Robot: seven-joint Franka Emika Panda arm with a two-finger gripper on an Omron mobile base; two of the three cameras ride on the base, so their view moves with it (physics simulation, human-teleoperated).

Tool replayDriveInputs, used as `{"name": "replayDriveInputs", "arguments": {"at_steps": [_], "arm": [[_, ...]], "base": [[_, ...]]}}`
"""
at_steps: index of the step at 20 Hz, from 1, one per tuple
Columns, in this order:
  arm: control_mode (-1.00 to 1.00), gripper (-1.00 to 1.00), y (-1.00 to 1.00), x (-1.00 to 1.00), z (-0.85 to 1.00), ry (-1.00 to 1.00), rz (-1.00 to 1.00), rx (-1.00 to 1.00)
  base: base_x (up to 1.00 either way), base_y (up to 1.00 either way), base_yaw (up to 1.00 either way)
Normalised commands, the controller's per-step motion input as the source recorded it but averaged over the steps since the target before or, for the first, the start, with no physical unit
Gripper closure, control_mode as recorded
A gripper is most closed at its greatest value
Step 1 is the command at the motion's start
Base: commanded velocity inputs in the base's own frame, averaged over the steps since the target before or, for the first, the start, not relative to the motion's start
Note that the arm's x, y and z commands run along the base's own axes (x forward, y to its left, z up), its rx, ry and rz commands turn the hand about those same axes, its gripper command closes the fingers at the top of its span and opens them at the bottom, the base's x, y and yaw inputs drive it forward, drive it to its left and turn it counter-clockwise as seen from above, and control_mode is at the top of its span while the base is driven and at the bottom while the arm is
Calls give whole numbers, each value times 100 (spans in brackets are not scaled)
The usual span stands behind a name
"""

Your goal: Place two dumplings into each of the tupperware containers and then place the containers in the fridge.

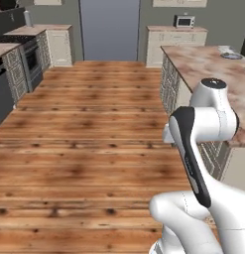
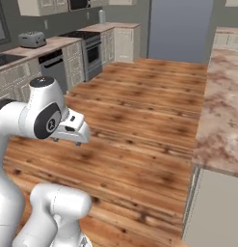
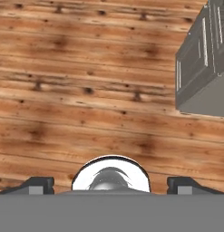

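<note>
A: Where were the dumplings and containers?

B: Couldn't make them out. The far end of the worktop [image 1: 203, 64] had a round grey plate [image 1: 231, 55] with a pale shape just behind it. That shape was too small to name, so no long axis or heading could be read.

A: Fridge?

B: A tall grey slab [image 1: 110, 30] stood at the far wall between cabinets. Couldn't tell if that was it.

A: Arm pose?

B: The arm [image 1: 203, 124] was folded up tight over the base, elbow high, with the dark-striped forearm slanting down. It stood just left of the worktop, over the plank floor [image 1: 84, 163]. From the right cam, the hand [image 2: 72, 128] stuck out fwd at about shoulder height.

A: Hand cam?

B: It looked down at the floor, with a grey cabinet corner [image 3: 204, 59] at upper right.

A: Jaws?

B: Wide apart, the tips [image 3: 38, 185] near opp. edges of the hand cam, with nothing between them and nothing touched.

A: Anything else?

B: A stove [image 1: 30, 54] was on the left wall, a toaster [image 2: 32, 38] on that side's counter, and a microwave [image 1: 184, 21] on the back counter.
</note>
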Motion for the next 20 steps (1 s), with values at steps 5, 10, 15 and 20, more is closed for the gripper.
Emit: {"name": "replayDriveInputs", "arguments": {"at_steps": [5,10,15,20], "arm": [[100,-100,0,0,0,0,0,0],[100,-100,0,0,0,0,0,0],[100,-100,0,0,0,0,0,0],[100,-100,0,0,0,0,0,0]], "base": [[-2,-100,-2],[0,-100,-5],[0,-100,-6],[0,-100,-6]]}}
